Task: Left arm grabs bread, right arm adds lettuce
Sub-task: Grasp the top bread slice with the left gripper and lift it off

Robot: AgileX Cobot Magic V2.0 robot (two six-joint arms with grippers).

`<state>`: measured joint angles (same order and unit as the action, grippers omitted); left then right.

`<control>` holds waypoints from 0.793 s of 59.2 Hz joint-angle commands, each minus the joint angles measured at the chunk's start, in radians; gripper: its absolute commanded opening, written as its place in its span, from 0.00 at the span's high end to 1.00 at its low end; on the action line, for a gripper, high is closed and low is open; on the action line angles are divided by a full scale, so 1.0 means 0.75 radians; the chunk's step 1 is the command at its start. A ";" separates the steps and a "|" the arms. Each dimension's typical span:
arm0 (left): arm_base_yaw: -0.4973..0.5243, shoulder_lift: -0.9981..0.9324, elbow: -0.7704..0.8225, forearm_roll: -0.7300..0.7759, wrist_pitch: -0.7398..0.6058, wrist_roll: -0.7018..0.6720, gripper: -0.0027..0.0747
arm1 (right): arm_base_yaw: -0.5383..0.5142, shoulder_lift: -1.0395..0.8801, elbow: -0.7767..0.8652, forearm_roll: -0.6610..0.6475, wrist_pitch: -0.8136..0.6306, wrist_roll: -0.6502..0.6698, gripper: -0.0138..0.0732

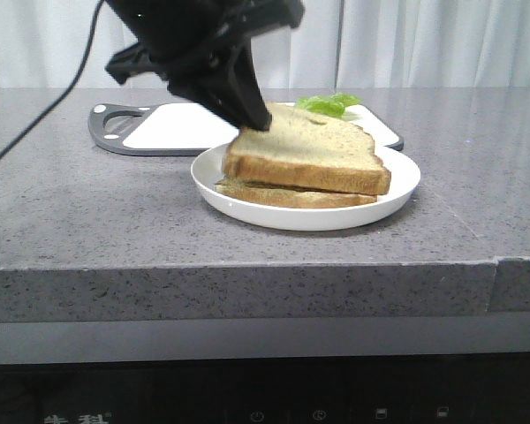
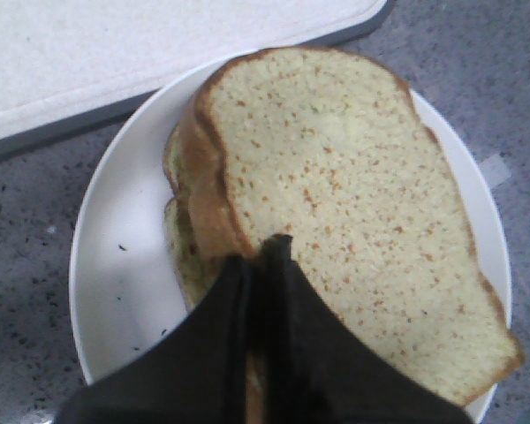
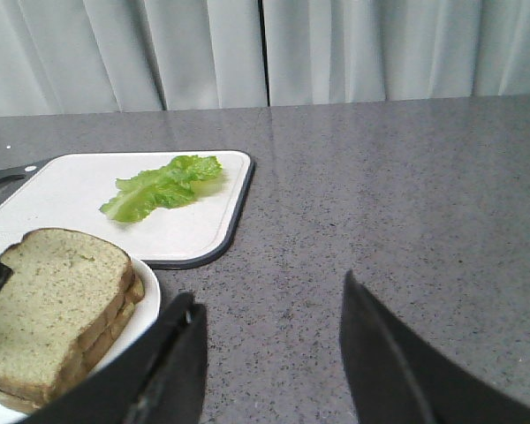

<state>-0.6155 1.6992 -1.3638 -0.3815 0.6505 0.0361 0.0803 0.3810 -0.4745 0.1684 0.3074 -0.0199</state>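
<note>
A white plate (image 1: 397, 190) sits just before a white, dark-rimmed cutting board (image 1: 172, 128) on grey stone counter (image 1: 88, 221), pale curtains (image 3: 203, 49) seemingly behind.

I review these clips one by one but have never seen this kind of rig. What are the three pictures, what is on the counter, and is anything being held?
It is a robot with two black arms, each ending in a two-fingered gripper. The front view looks forward over the grey counter; the other two come from cameras on the wrists. A white plate carries two stacked slices. The left gripper is closed on a corner of the thick top slice of bread, which sits tilted over the thinner slice. Behind the plate, a lettuce leaf lies on a white cutting board. The right gripper is open and empty, above bare counter beside the plate.
</note>
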 commanded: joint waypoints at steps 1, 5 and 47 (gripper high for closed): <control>-0.004 -0.118 -0.037 -0.028 -0.059 -0.002 0.99 | -0.012 0.017 -0.049 -0.011 -0.100 0.000 0.41; -0.004 -0.143 -0.037 -0.028 -0.069 -0.002 0.99 | -0.012 0.017 -0.049 -0.011 -0.100 0.000 0.41; -0.004 -0.825 0.557 1.454 -0.411 -0.970 0.99 | -0.010 0.483 -0.247 -0.011 -0.129 -0.078 0.40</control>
<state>-0.6155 1.1861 -0.9852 0.5854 0.4386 -0.5790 0.0803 0.6511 -0.5898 0.1684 0.3199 -0.0548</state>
